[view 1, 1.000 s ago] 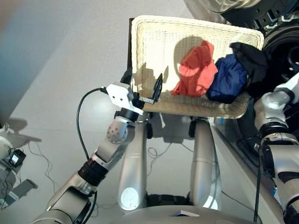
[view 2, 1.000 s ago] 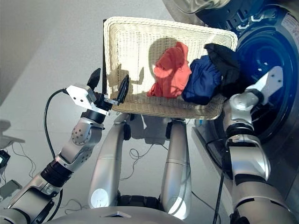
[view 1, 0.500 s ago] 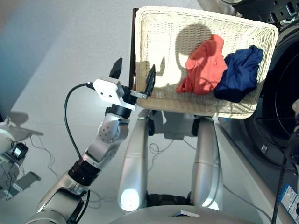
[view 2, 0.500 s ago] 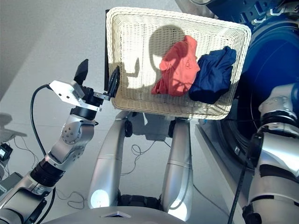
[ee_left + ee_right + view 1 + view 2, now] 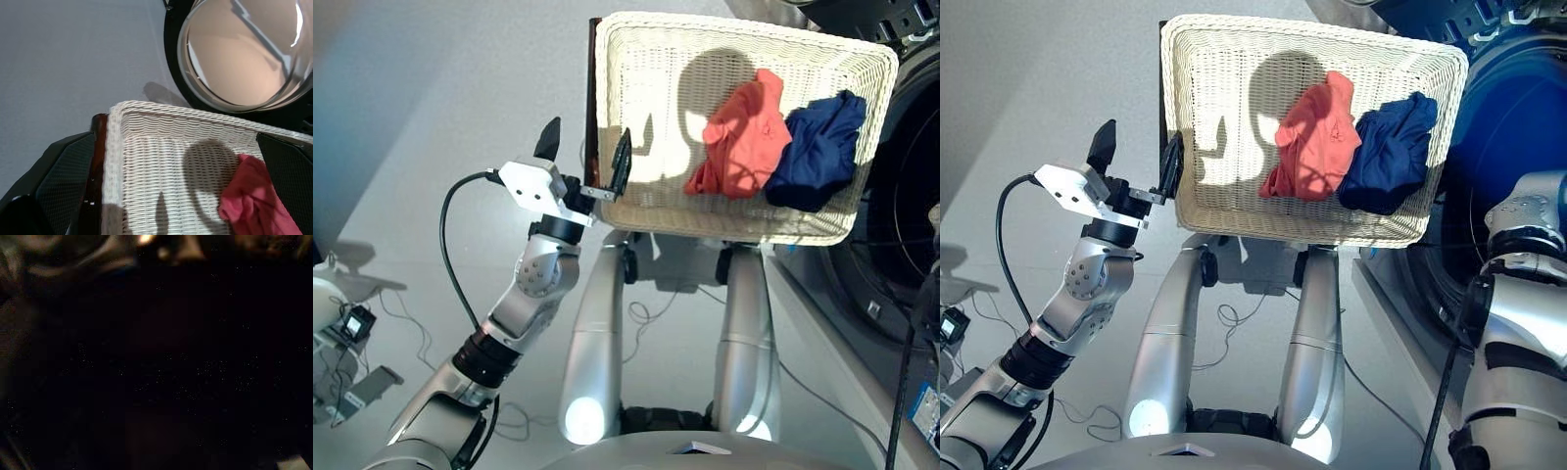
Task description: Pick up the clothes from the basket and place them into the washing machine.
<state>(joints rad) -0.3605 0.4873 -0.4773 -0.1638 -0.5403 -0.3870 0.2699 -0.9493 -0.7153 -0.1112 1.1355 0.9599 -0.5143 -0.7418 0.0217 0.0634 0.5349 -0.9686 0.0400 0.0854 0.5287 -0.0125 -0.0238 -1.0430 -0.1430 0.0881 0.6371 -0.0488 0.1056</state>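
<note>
Cream wicker basket [image 5: 651, 59], shallow, set ahead of the robot with its right end just beside the washing machine [image 5: 1513, 127]. Contents showing: coral-red garment [image 5: 739, 137] near the middle, long axis running roughly front to back; navy garment [image 5: 818, 147] touching it on the side toward the machine, lying the same way. Black garment not seen in the basket. Left gripper [image 5: 587, 166] at the basket's left end, fingers spread wide, one outside the rim and one just over it, nothing between them. From that gripper, both garments off to the right, across the bare wicker floor, coral-red the nearer of the two. Right arm [image 5: 1523, 255] at the machine's side of the scene, gripper itself out of the head views; right wrist view almost wholly dark, so fingers' state and any load not possible to tell. Judged: navy garment closer to the right arm and to the porthole; coral-red closer to the left gripper, reachable by a sideways travel over the rim.
</note>
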